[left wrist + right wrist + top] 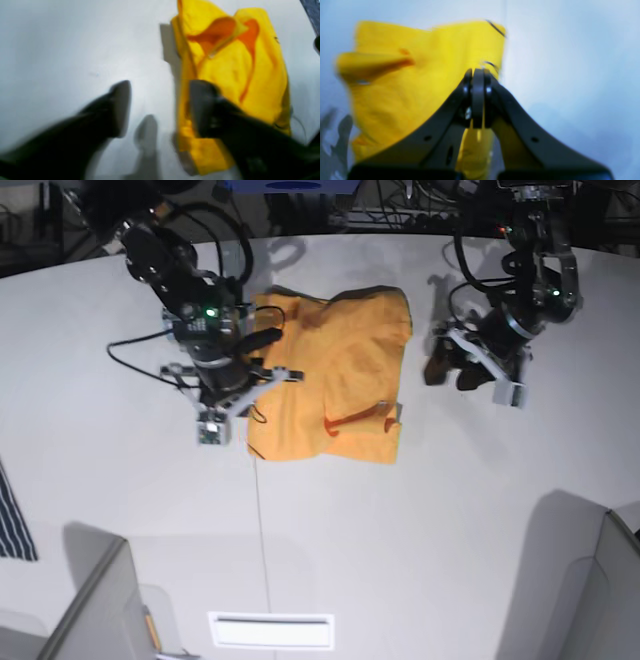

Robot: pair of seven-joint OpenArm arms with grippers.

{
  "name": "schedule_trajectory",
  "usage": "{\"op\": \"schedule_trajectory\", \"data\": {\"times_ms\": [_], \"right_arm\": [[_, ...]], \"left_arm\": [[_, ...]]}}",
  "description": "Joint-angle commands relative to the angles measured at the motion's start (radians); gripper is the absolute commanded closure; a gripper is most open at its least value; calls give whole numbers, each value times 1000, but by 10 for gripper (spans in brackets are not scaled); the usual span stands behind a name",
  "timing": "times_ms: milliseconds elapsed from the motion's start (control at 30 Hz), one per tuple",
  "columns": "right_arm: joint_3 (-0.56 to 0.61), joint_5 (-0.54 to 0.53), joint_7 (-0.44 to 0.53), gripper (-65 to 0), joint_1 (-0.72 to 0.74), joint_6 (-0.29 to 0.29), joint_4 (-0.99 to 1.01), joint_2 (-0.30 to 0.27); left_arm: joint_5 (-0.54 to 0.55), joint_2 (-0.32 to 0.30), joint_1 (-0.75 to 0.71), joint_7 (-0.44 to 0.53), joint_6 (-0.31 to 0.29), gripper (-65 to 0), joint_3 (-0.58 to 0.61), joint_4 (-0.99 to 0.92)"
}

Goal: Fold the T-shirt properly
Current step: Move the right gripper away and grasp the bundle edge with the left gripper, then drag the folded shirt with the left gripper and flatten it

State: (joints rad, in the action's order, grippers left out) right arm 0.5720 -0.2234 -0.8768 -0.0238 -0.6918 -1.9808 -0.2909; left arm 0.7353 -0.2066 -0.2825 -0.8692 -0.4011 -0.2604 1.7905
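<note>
A yellow T-shirt (335, 375) lies partly folded on the white counter (450, 500).
The right hand (478, 75) is pressed together, over the shirt's edge. The left hand (160, 107) is partly open and holds nothing, with one finger (200, 105) over the cloth. A striped cloth (12, 520) lies well apart.

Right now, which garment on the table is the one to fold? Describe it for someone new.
On the white table, look between the two arms: the T-shirt lies partly folded at the middle. It is plain orange-yellow, unlike the dark striped garment at the table's left edge.
</note>
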Motion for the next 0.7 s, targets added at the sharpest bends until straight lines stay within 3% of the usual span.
{"op": "schedule_trajectory", "data": {"times_ms": [0, 67, 133, 300, 567, 600, 667], "right_arm": [[-37, 22, 49, 0, -17, -6, -16, -21], [-77, 22, 89, 0, -77, -6, -18, -32], [-99, 22, 112, 0, -120, -6, -18, -51], [-103, 22, 123, 0, -179, -6, -22, -63], [-105, 22, 124, 0, -235, -6, -22, -61], [-105, 22, 124, 0, -245, -6, -22, -61], [-109, 22, 126, 0, -270, -6, -22, -61]], "left_arm": [[33, 0, 36, 32, -17, -504, 34, 21], [33, 3, 64, 32, -17, -614, 106, -4], [33, 26, 96, 32, -17, -650, 148, -41], [30, 68, 171, 32, -15, -650, 172, -214], [25, 65, 254, 34, -14, -650, 267, -331], [25, 63, 273, 34, -14, -629, 286, -346], [25, 52, 305, 32, -14, -525, 322, -390]]}}
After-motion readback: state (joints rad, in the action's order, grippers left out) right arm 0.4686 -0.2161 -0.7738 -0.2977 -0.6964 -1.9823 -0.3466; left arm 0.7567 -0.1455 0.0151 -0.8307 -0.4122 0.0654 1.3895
